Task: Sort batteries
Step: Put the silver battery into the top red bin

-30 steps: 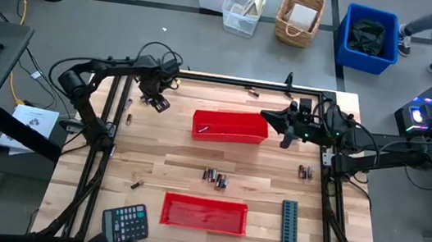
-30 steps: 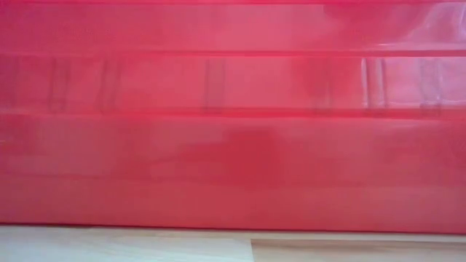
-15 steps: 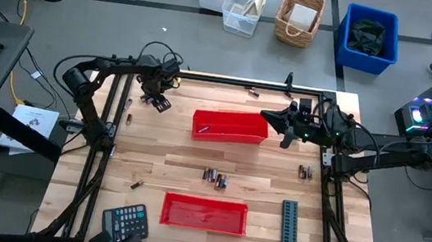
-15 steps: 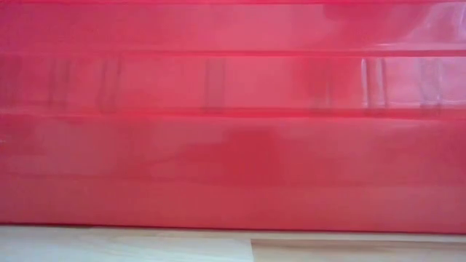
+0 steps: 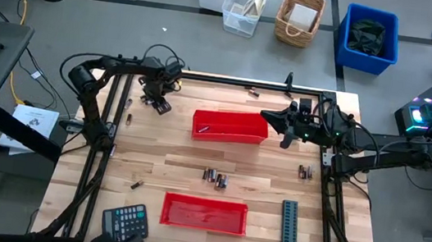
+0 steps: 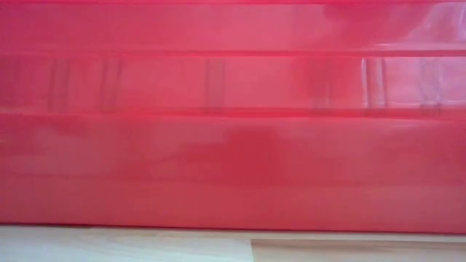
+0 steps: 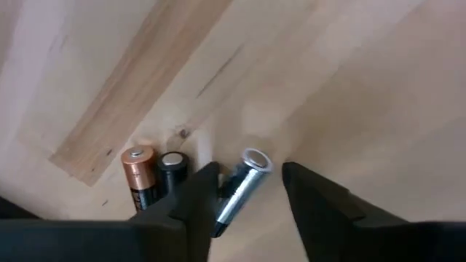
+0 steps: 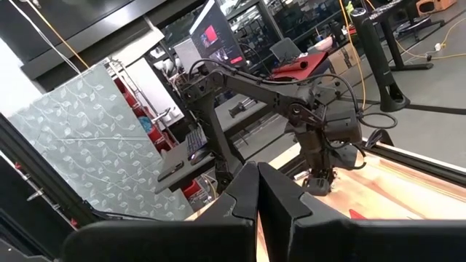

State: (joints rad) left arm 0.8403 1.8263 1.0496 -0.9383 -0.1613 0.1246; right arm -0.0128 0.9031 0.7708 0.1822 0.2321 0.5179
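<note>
- High view: we see our left gripper (image 5: 158, 102) low over the far left corner of the table (image 5: 162, 157), where a few batteries lie apart from the rest; we judge it is there to collect one for the far red tray (image 5: 230, 126), which already has a small item inside. Our right gripper (image 5: 272, 118) waits just beside that tray's right end, and we think it is simply out of the way. More batteries (image 5: 215, 177) lie grouped between the two trays, another group (image 5: 305, 172) sits near the right edge, and the near red tray (image 5: 204, 213) looks empty.
- Low view: we see only the red wall of the near tray (image 6: 233, 116), pressed close to the camera, so nothing of the grippers or batteries shows here.
- Left wrist view: our left fingers (image 7: 196, 200) stand apart on either side of a silver battery (image 7: 239, 188), which lies on the wood between them; we cannot tell whether they touch it yet. Two more batteries, a copper-topped battery (image 7: 139, 177) and a dark battery (image 7: 173, 172), lie just beside one finger, outside the gap.
- Right wrist view: our right gripper (image 8: 257, 191) has its fingers pressed together on nothing, pointing across at the other arm.
</note>
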